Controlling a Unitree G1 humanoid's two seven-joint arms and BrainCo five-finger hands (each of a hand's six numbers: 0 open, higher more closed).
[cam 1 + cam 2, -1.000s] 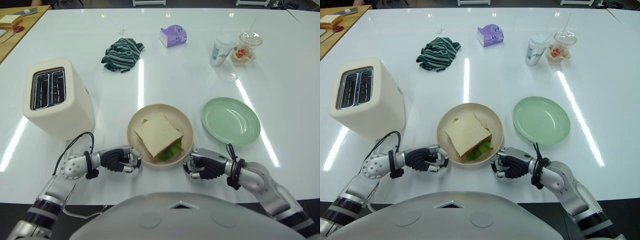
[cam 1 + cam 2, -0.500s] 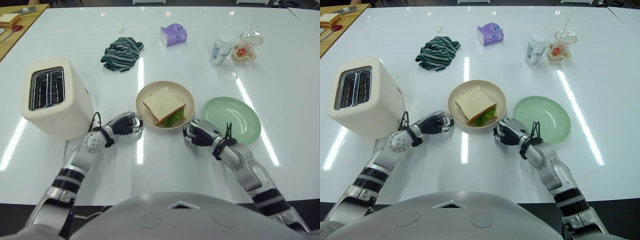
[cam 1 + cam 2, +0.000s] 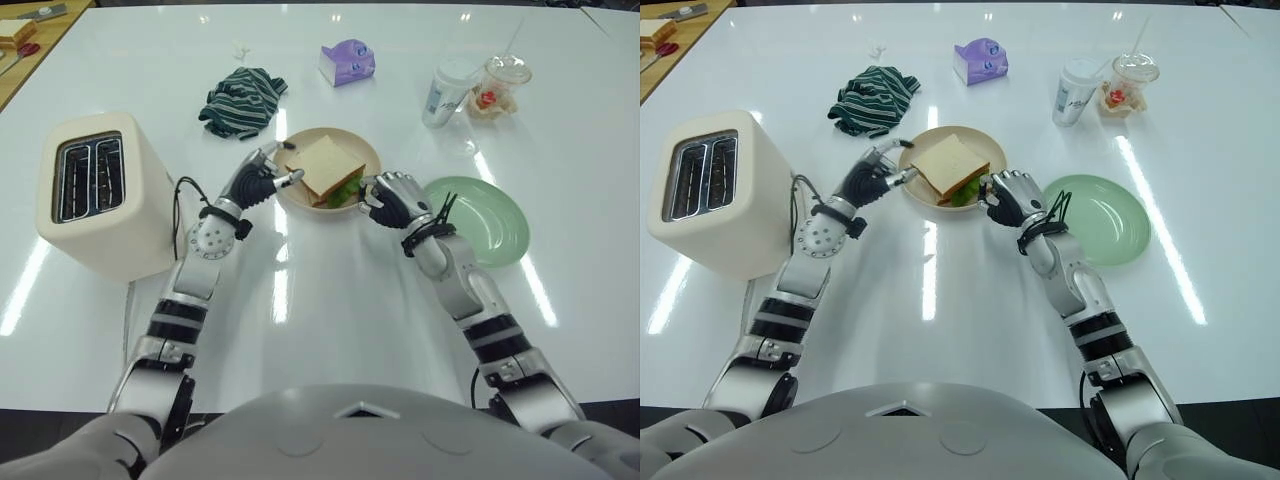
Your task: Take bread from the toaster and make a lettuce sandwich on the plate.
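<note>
Fingers of the left hand spread at the plate rim, right hand curled opposite, upper centre; the lettuce sandwich looks finished, toaster slots apparently empty.

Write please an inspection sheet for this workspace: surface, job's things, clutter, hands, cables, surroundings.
Surface: white glossy table, with light reflections.
Job's things: toaster at left, no bread seen in slots; beige plate holding a sandwich with lettuce under the top slice.
Clutter: green plate, striped cloth, purple tissue pack, paper cup, lidded plastic cup.
Hands: left hand at the beige plate's left rim, right hand at its right rim; grip cannot be judged.
Cables: black wire looping by the left wrist.
Surroundings: wooden table at far left with a bread slice.
</note>
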